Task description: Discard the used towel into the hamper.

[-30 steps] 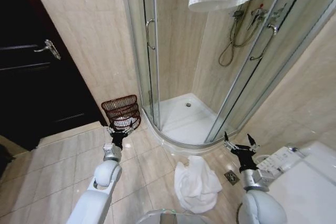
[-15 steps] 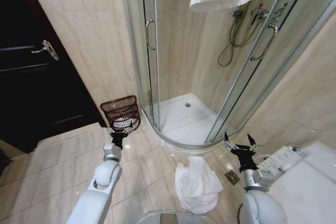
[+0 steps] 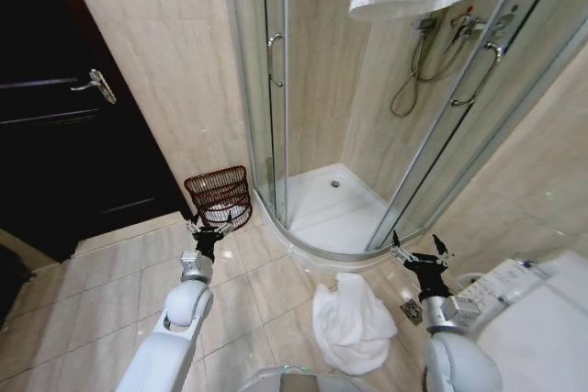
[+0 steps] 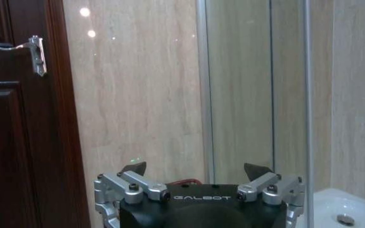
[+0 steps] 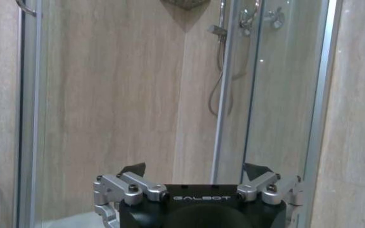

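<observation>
Jaws spread, hamper [image 3: 220,196] upright, towel [image 3: 353,322] on floor

A glass shower enclosure [image 3: 367,135] with a curved door stood in the corner, its white tray [image 3: 335,204] on the tiled floor [image 3: 101,291]. A shower hose [image 3: 412,80] hung on the wall inside. A dark wooden door [image 3: 64,135] with a metal lever handle [image 3: 95,85] stood at the left. What looked like a toilet [image 3: 542,319] sat at the lower right.

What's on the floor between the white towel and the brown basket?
Just bare floor tiles between the towel and the hamper, seen in the head view.
</observation>
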Motion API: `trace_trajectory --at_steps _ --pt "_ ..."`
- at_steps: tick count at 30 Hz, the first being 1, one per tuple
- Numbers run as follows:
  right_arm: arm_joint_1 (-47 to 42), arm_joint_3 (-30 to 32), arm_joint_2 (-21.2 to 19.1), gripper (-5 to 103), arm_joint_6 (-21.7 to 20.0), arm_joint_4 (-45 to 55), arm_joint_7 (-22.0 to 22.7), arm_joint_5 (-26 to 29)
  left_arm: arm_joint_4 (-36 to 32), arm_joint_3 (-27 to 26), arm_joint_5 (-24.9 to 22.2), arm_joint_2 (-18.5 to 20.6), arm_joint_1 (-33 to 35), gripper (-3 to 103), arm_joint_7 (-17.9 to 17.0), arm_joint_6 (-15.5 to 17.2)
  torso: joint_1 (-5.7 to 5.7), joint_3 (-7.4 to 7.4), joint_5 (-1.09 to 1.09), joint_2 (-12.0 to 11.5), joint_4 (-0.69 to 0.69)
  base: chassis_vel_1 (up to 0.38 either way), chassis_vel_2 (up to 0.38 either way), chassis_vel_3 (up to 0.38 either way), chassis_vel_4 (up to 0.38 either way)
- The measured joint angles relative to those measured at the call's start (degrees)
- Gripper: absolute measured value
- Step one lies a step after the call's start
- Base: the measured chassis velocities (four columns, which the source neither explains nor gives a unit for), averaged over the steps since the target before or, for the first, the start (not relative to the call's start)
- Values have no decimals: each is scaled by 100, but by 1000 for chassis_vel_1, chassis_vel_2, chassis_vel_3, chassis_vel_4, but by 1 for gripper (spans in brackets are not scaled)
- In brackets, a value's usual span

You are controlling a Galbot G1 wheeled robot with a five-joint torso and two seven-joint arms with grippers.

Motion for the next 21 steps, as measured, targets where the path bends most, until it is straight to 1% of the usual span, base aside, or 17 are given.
trace_trajectory --at_steps 2,6,21 --pt "-1 0 0 100 0 0 0 0 0 0 0 1 0 100 0 0 0 0 -1 0 -2 42 74 -83 -41" --pt "0 0 0 100 0 0 0 0 0 0 0 0 0 100 0 0 0 0 0 -1 0 8 14 -21 -9" --pt "0 0 0 100 0 0 0 0 0 0 0 0 0 100 0 0 1 0 1 -1 -1 2 2 -2 -5"
